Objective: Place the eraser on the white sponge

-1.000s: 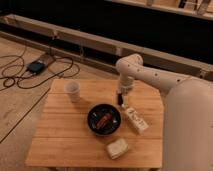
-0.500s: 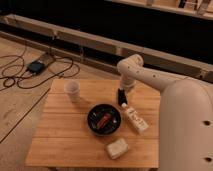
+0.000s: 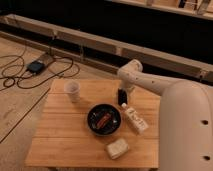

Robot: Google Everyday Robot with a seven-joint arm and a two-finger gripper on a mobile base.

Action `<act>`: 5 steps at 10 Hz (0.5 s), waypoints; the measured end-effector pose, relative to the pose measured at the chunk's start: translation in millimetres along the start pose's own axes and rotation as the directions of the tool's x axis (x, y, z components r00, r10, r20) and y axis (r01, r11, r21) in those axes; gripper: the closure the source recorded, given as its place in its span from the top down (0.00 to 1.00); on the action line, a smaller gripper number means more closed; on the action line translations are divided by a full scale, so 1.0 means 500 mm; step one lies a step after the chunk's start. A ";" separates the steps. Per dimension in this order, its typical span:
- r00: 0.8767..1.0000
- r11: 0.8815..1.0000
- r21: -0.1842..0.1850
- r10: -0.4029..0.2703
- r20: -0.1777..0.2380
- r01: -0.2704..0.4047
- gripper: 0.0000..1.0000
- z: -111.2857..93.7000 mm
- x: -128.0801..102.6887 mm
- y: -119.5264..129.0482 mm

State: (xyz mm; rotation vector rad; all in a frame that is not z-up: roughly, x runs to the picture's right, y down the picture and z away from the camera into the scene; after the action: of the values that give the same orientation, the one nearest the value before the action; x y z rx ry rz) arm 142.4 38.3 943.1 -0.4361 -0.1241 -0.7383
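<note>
Worktop: pale wooden slats, carrying every item listed. Arm: white, entering from the picture's right, bent at the elbow and dropping to the far half of the worktop. Bowl: round, black, at centre, holding a reddish-brown item of uncertain kind. Carton: long, white, printed, just beside the bowl on the arm's side, laid diagonally. Cup: white, upright, near the far corner opposite the arm, well apart from the rest. White sponge: pale rounded pad lying flat near the front edge, just past the bowl's near rim, long axis slightly skewed to that edge, top face bare. Eraser: small dark block on the far side of the bowl, directly under the wrist. Hand: at the eraser, merged with it into one dark shape; not possible to tell whether clamped on the block or released. Governing relation: white sponge almost straight toward the front edge from the hand, on the other side of the bowl. Judged requirement for the coming move: get a firm hold, lift clear of the bowl rim, carry toward the front edge, lower flat onto the pad's centre.
</note>
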 end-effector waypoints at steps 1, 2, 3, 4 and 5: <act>0.999 0.999 0.009 -0.045 -0.004 0.045 0.62 0.011 -0.002 -0.003; 0.997 0.997 0.011 -0.072 -0.007 0.072 0.62 0.016 -0.003 -0.005; 0.994 0.994 0.010 -0.106 -0.011 0.106 0.62 0.022 -0.005 -0.007; 0.987 0.987 -0.003 -0.161 -0.020 0.161 0.62 0.031 -0.006 -0.010; 0.981 0.981 -0.019 -0.195 -0.025 0.194 0.62 0.036 -0.007 -0.010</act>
State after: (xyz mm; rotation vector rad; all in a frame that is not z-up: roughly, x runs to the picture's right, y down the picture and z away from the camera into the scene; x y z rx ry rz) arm 137.2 45.0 960.3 -0.4341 -0.1371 -0.9377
